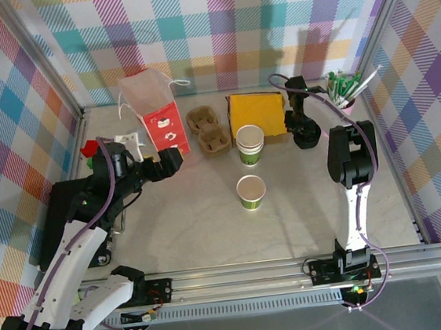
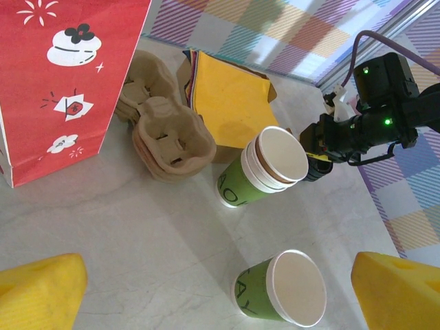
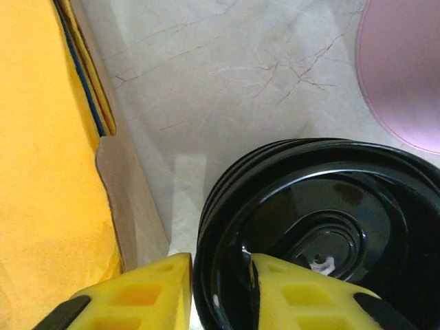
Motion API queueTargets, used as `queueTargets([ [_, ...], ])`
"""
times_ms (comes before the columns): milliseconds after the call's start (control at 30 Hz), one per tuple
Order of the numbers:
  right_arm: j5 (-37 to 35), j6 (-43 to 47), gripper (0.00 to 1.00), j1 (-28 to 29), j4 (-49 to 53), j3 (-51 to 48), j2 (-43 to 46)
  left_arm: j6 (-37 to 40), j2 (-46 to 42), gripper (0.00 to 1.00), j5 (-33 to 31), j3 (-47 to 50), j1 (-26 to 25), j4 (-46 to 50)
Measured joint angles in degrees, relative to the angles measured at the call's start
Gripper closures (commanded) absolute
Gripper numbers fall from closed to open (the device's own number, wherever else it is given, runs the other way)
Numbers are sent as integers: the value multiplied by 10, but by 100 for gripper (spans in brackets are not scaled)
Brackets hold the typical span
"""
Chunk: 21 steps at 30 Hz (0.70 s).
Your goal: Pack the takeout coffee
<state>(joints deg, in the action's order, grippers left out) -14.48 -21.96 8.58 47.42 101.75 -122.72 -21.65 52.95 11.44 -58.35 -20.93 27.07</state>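
Spotted the cup (image 1: 251, 192) upright around the middle of the counter (image 1: 187, 224), open end up, standing alone with nothing touching it. Can see it low in the left wrist view too, between the two yellow fingers (image 2: 41, 292) but well clear of both. Found the cup stack (image 1: 251, 144) just behind it, toward the back edge, not touching.

Got the left pincer (image 1: 170, 161) spread wide, holding nothing, hovering left of the stack and right by the red bag (image 1: 152, 117).

Along the back edge, going left to right: bag near the back-left corner, cup carriers (image 1: 209, 131) beside it, then yellow napkins (image 1: 257, 114), then a pink pot (image 1: 346, 104) of green sticks (image 1: 342, 83) in the back-right corner.

Caught the right pincer (image 3: 220, 278) down between napkins and pot, still closing around the rim of the top lid (image 3: 323, 227) of a black pile. One finger outside the rim, the other on the lid's face. Can't tell about any lift off the pile.
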Motion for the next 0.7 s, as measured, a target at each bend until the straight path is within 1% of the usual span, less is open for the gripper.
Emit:
queueTargets([
  [167,0,2,77,0,0,0,-5,0,-2,1,0,0,0,0],
  [500,2,4,79,0,3,0,-2,0,-2,1,0,0,0,0],
  [700,11,4,82,0,9,0,29,0,-2,1,0,0,0,-1],
])
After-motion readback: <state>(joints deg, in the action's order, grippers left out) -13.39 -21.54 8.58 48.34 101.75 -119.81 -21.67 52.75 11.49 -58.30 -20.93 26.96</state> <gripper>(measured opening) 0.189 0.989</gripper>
